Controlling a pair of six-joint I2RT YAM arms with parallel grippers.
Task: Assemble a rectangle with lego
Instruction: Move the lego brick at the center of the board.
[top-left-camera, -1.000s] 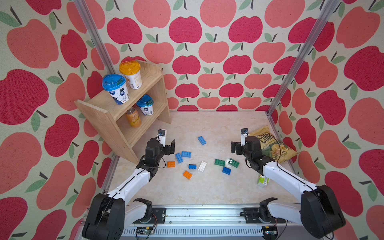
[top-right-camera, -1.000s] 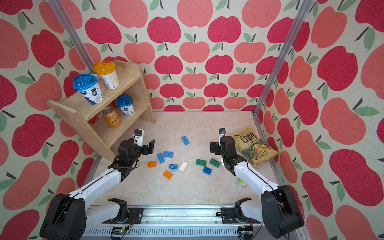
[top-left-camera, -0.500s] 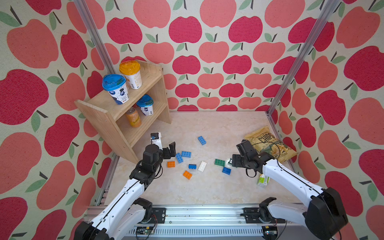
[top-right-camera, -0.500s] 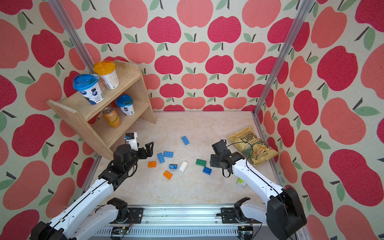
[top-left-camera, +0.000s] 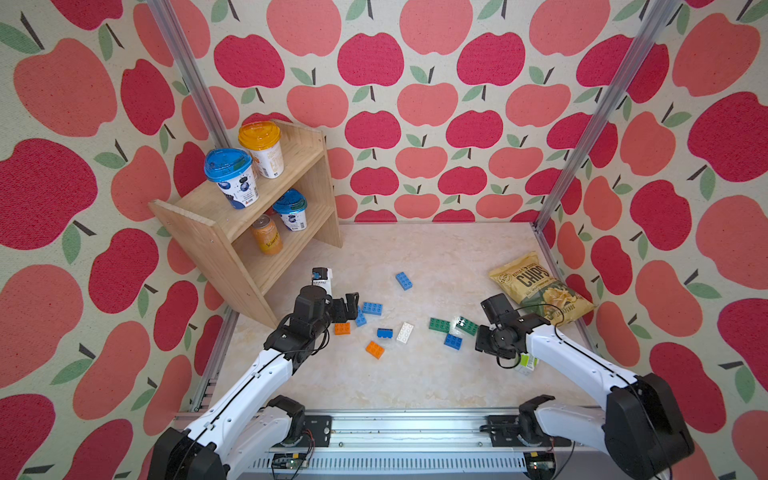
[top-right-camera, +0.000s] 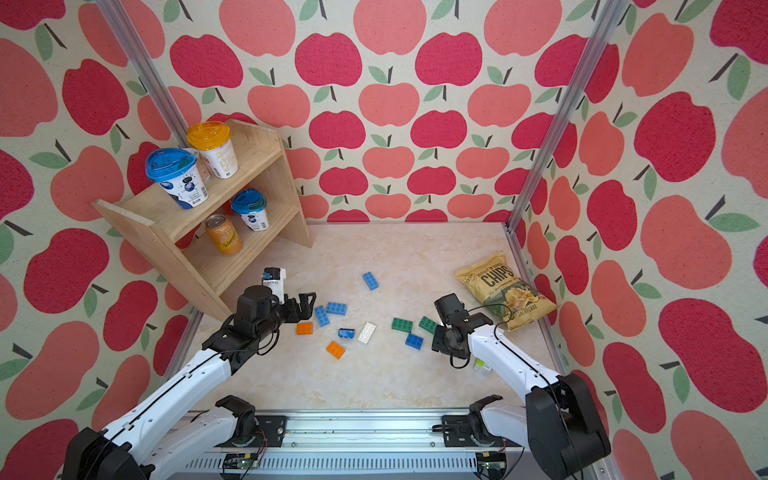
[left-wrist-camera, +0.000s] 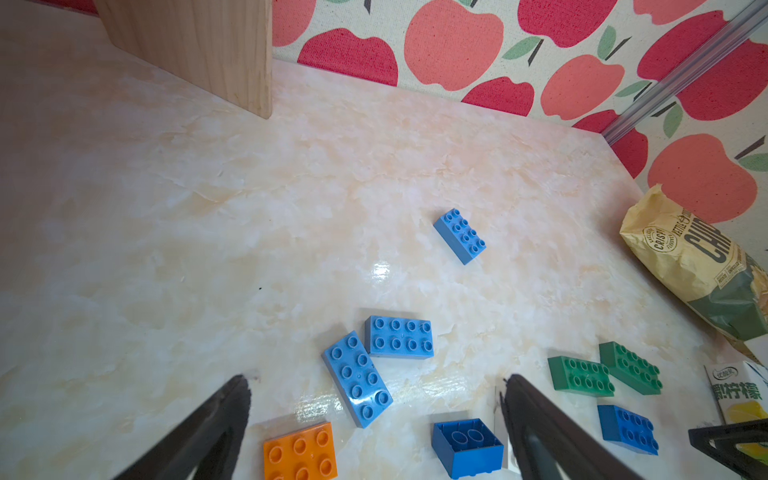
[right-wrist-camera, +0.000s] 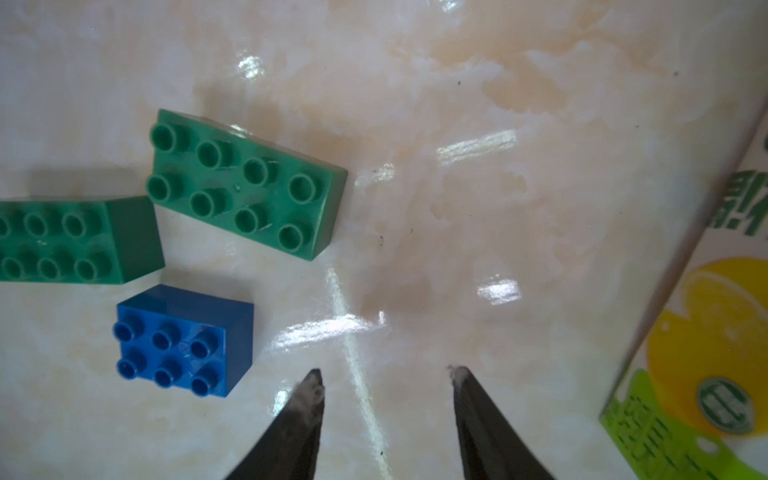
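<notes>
Rectangle not begun: lego loose, both hands empty.
Lego (top-left-camera: 404, 332) lies scattered mid-surface (top-left-camera: 415, 382), ten or so bricks, none joined as far as seen, so whole build's left. Left hand (left-wrist-camera: 376, 384) spread wide, nothing gripped, near light-blue brick (left-wrist-camera: 357, 378) & orange brick (left-wrist-camera: 301, 453). Right hand (right-wrist-camera: 385, 374) fingers apart w/ only bare surface betw them, low, just beside dark-blue brick (right-wrist-camera: 183, 340) & green bricks (right-wrist-camera: 245, 195). Vs 1 s ago: right arm dropped from raised pose & both reached toward bricks; bricks unmoved.
</notes>
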